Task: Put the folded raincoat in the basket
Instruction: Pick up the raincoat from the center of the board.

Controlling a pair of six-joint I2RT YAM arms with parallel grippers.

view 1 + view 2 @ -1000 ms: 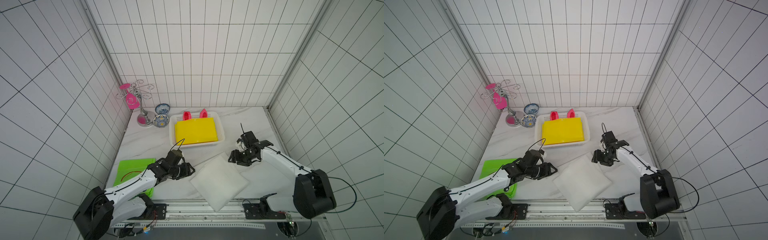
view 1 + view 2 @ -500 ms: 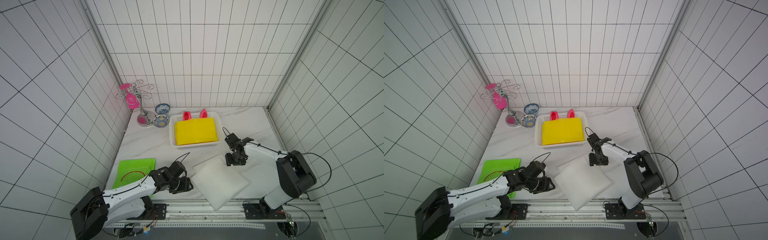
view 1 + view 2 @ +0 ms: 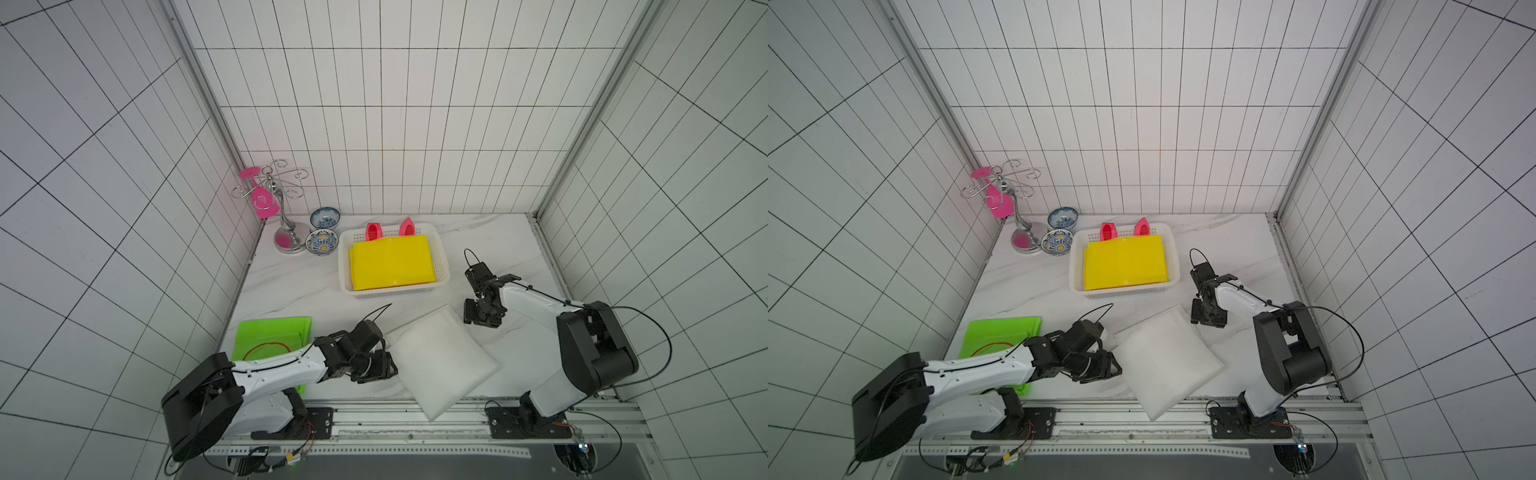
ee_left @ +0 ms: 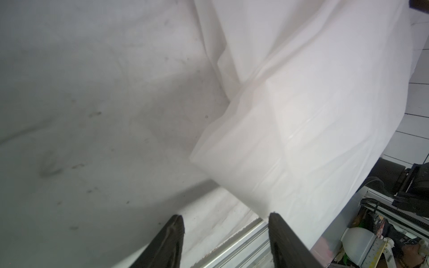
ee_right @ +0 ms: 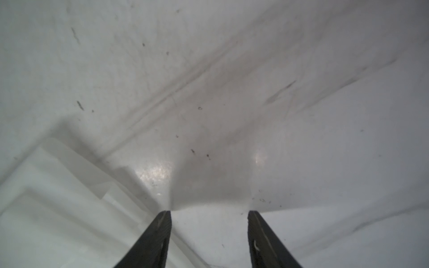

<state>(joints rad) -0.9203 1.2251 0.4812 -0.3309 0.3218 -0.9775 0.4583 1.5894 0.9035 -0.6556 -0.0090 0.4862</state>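
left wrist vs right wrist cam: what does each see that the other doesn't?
Left wrist only: the aluminium rail at the table's front edge, with tiled wall and cables beyond. Right wrist only: stepped layer edges at a corner of the white folded raincoat. Both: that raincoat on the marble tabletop, plus the arm's own hand, left hand and right hand, open, gripping nothing.

No legible txt — no labels/nos.
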